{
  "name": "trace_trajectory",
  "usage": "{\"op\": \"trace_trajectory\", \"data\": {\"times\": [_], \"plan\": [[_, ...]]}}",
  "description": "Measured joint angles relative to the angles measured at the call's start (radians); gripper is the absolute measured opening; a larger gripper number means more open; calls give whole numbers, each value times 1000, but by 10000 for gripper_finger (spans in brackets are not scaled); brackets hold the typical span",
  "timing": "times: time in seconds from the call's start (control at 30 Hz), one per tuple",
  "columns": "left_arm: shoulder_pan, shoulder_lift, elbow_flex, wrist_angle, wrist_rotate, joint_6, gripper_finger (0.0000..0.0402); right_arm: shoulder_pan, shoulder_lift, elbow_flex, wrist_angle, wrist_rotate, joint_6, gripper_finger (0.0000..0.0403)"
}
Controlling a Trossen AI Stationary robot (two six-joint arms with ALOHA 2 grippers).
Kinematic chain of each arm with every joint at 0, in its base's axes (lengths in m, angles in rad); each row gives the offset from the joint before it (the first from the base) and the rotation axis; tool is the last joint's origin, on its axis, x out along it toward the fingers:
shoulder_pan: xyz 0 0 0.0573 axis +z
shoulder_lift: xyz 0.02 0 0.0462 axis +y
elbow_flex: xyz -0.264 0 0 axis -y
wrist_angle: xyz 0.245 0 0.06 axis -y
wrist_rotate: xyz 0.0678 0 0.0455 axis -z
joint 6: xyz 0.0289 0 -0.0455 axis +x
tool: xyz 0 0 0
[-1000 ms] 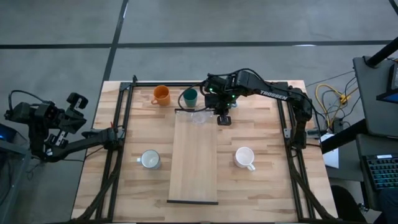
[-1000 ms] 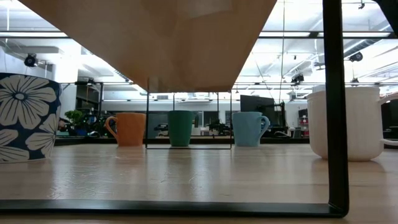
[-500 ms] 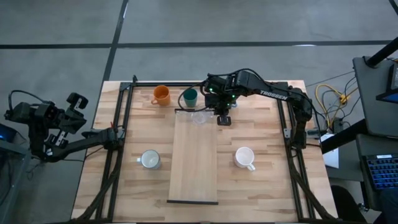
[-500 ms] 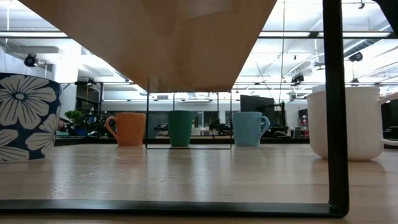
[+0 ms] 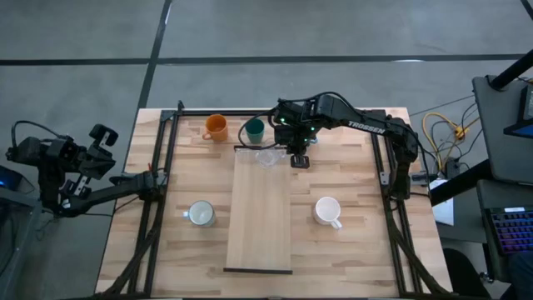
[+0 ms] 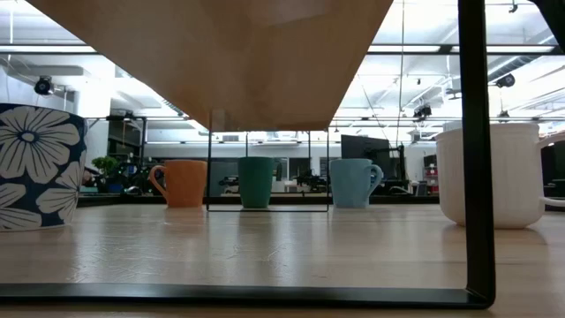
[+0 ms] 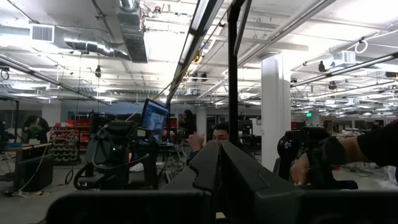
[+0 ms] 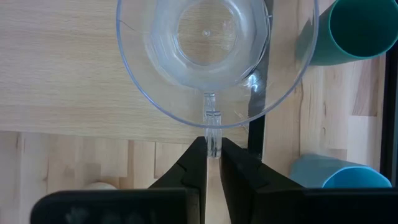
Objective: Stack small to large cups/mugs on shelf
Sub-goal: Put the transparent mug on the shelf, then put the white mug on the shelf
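Pinching the clear glass cup (image 8: 208,53) by its handle with the right gripper (image 8: 211,149), cup straight ahead over the shelf (image 5: 260,217) end.

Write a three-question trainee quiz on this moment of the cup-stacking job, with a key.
1. True or false: the right gripper pinches the handle of the clear glass.
2. Which cup stands nearest the far end of the shelf? A) dark green cup B) white mug C) orange mug
3. Fill in: the left gripper waits ____ the table, fingers together.

Key: 1 true; 2 A; 3 off
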Motion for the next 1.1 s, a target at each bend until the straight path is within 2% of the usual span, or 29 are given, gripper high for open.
{"op": "trace_trajectory", "data": {"times": [0.47,0.87,1.1], "plan": [[0,0,0,1,-1,0,4,0,0,0,-1,-2,0,31],[0,0,0,1,-1,0,4,0,0,0,1,0,10,112],[0,0,0,1,-1,0,4,1,0,0,3,5,8,131]]}}
